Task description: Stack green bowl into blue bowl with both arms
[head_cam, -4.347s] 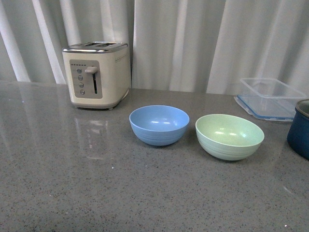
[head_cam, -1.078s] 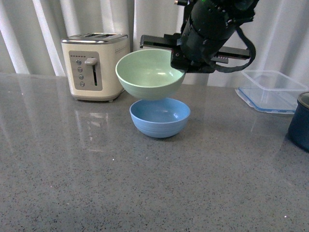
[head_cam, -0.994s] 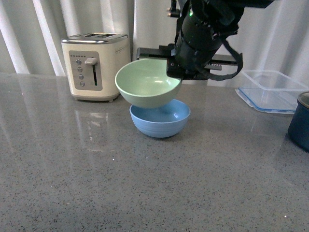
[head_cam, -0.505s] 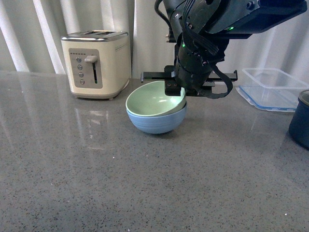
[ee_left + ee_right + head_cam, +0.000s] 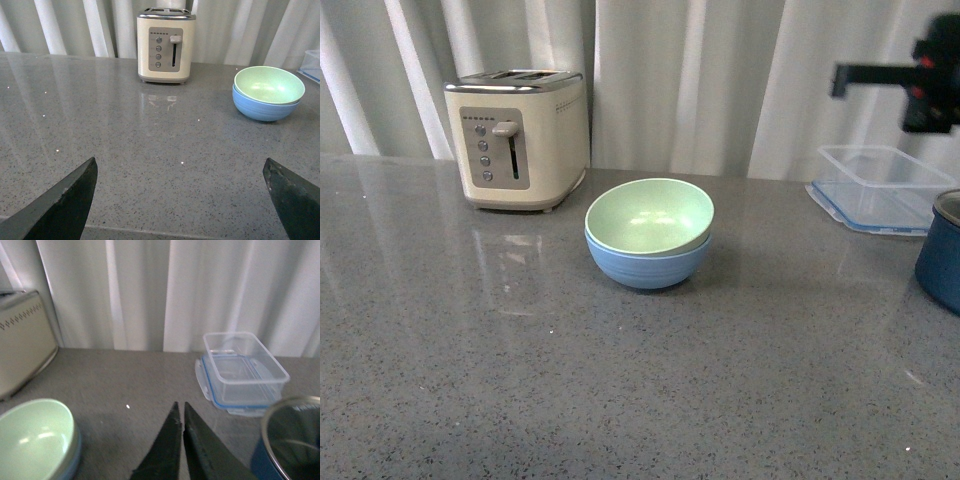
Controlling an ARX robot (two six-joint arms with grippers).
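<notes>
The green bowl (image 5: 648,215) sits nested inside the blue bowl (image 5: 650,268) at the middle of the grey counter, tilted a little. Both also show in the left wrist view, green bowl (image 5: 270,84) in blue bowl (image 5: 262,109), far ahead of my left gripper (image 5: 179,161), which is open and empty low over the counter's near edge. My right arm (image 5: 932,80) hangs blurred at the upper right, clear of the bowls. My right gripper (image 5: 180,405) is shut on nothing, with the green bowl (image 5: 32,437) off to one side.
A cream toaster (image 5: 518,140) stands at the back left. A clear lidded container (image 5: 880,200) and a dark navy pot (image 5: 942,255) sit at the right, under my right arm. White curtains close off the back.
The green bowl was lowered into the blue bowl and let go. My right arm then pulled away up and to the right, its gripper now shut and empty.
</notes>
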